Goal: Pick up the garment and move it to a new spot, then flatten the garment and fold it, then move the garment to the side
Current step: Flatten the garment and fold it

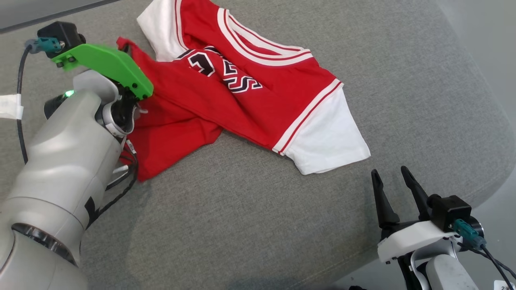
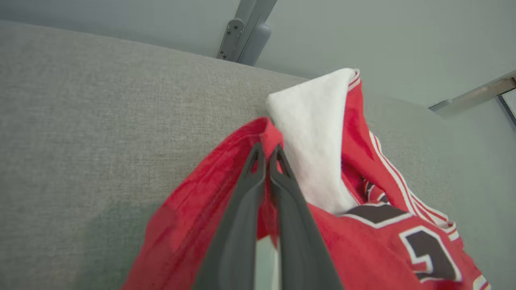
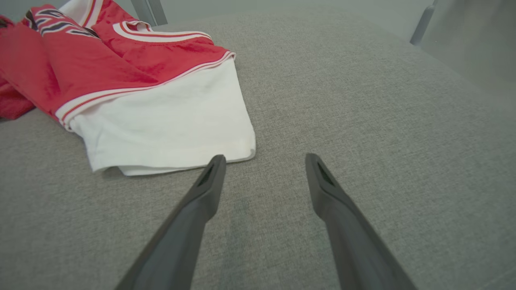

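The garment is a red jersey with white sleeves and dark lettering, lying crumpled on the grey cushion. In the left wrist view my left gripper is shut on a fold of the garment's red cloth, next to a white sleeve. In the head view that gripper's fingers are hidden under its green mount at the garment's left edge. My right gripper stands open at the lower right, just below the other white sleeve. In the right wrist view its fingers hover over bare cushion beside the sleeve.
The cushion's right edge curves off to a pale floor. A metal bracket stands behind the cushion in the left wrist view. Cables hang from my left arm.
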### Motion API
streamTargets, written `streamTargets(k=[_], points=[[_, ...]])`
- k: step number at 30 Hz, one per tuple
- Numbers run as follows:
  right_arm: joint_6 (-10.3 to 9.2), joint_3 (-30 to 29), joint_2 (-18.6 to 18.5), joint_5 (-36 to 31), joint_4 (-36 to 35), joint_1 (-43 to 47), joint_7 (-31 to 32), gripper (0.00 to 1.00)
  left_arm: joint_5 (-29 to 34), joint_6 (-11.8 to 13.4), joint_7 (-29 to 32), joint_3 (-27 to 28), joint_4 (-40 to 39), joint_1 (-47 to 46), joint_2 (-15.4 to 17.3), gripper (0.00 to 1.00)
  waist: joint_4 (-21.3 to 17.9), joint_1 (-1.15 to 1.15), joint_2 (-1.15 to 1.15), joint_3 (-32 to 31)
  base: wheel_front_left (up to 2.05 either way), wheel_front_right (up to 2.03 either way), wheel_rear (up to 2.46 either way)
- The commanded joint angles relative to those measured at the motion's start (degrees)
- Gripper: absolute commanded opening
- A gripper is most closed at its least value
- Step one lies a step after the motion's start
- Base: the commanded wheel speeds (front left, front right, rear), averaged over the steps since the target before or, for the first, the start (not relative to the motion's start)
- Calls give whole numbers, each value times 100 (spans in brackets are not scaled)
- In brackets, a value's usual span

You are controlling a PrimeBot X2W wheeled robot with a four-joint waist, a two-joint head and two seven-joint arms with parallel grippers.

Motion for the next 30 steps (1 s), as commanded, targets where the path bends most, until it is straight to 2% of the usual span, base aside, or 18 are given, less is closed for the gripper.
streamTargets(k=[1,6,9,11,14,18,21,26,29,30], points=[[0,-52,-6,-27,-17,69,-17,100,43,-136,-228,55,-74,-59,-44,0,195,0,0,-102,0,0,0],[0,-289,-5,-118,-56,315,-17,100,84,-535,-1052,240,-576,506,-82,0,678,0,0,-440,0,0,0],[0,-412,-13,-184,-70,516,-16,100,231,-529,-1176,406,-1162,1091,-16,0,1026,0,0,-682,0,0,0],[0,-465,-11,-240,-89,630,-17,100,593,-305,-1182,873,-1762,1641,187,0,1271,0,0,-835,0,0,0],[0,-493,-21,-318,-117,754,-16,100,1315,298,-1164,1596,-3017,3047,288,0,1616,0,0,-992,0,0,0],[0,-504,-93,-392,-165,832,-16,100,1989,1035,-1169,2520,-4792,4793,189,0,1997,0,0,-1112,0,0,0],[-1,-464,-147,-410,-149,857,-16,100,2348,1403,-1169,2765,-5656,5874,98,0,2207,0,0,-1180,0,0,0],[-1,-399,-181,-413,-105,815,-16,100,2780,1720,-1170,2812,-6311,6629,68,0,2321,0,0,-1240,0,0,0],[-1,-362,-175,-398,-83,808,-16,100,2924,1739,-1170,2748,-6468,6842,72,0,2323,0,0,-1261,0,0,0],[-1,-345,-173,-397,-80,824,-16,100,2946,1771,-1170,2753,-6466,6877,77,11,2315,0,0,-1272,0,0,0]])
